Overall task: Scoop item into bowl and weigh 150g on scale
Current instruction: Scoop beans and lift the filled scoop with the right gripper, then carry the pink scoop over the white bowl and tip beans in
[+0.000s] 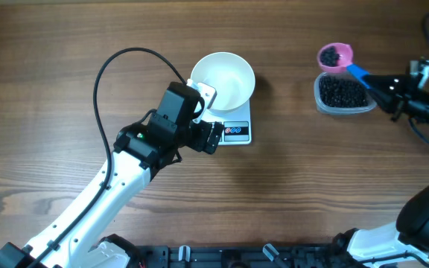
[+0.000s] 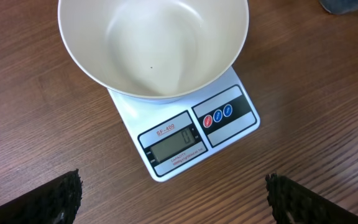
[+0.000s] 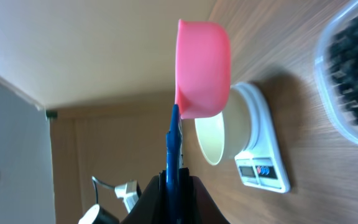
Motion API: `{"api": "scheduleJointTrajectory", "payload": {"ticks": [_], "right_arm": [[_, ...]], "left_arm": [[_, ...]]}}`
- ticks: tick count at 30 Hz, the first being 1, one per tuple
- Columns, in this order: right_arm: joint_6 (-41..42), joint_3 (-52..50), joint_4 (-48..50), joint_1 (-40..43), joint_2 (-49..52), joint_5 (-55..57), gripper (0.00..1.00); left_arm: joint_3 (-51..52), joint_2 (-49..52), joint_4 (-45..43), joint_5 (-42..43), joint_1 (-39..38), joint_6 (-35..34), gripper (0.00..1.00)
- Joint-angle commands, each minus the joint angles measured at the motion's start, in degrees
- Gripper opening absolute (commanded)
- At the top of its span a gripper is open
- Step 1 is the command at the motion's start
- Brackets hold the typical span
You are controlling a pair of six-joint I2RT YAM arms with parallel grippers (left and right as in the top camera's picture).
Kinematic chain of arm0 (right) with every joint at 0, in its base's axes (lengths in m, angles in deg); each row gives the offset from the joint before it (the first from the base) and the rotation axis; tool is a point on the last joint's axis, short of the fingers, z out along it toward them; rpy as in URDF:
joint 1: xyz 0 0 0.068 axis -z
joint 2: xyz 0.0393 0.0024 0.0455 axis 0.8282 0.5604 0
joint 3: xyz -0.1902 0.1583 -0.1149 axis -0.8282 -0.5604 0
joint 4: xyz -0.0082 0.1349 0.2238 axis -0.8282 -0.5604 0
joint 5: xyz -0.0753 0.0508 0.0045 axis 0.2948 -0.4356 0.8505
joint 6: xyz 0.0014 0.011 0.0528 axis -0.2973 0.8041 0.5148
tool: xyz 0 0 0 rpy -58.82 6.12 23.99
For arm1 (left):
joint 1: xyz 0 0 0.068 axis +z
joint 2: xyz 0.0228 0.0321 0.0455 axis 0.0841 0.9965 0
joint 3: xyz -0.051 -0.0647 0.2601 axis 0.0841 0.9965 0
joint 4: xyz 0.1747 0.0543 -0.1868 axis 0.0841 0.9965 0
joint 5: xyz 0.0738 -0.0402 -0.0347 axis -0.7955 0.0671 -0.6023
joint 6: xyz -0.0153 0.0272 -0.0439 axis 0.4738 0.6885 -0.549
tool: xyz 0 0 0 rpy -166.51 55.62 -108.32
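The empty white bowl [image 1: 222, 80] [image 2: 154, 46] [image 3: 217, 135] stands on the white scale [image 1: 236, 132] [image 2: 194, 134] [image 3: 263, 163], whose display faces the table's front. My left gripper [image 1: 208, 123] [image 2: 173, 199] hovers wide open just in front of the scale, nothing between its fingers. The item, black beans [image 1: 341, 92] [image 3: 353, 74], fills a clear tub [image 1: 320, 104] at the right. My right gripper [image 1: 376, 80] [image 3: 178, 182] is shut on the blue handle of a pink scoop [image 1: 335, 56] [image 3: 202, 68]. The scoop holds some beans and hangs above the table at the tub's far left corner.
A black cable [image 1: 118, 74] loops above the left arm, left of the bowl. Bare wooden table [image 1: 296, 179] lies between the scale and the tub. The arm bases [image 1: 274, 257] line the front edge.
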Motion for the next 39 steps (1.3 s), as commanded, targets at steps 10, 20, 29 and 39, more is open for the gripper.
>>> {"api": "scheduleJointTrajectory", "payload": {"ticks": [10, 20, 29, 39], "right_arm": [[20.9, -0.4, 28.2, -25.7, 0.9, 5.7, 0.04], [3.5, -0.3, 28.8, -34.0, 0.8, 18.5, 0.04], [-4.6, -0.3, 27.9, -38.7, -5.2, 30.4, 0.04], [-15.4, -0.3, 25.2, -42.4, -6.9, 39.3, 0.04]], "left_arm": [[0.4, 0.2, 0.0, 0.7, 0.3, 0.9, 1.0], [0.4, 0.2, 0.0, 0.7, 0.3, 0.9, 1.0], [0.4, 0.2, 0.0, 0.7, 0.3, 0.9, 1.0], [0.4, 0.2, 0.0, 0.7, 0.3, 0.9, 1.0]]}}
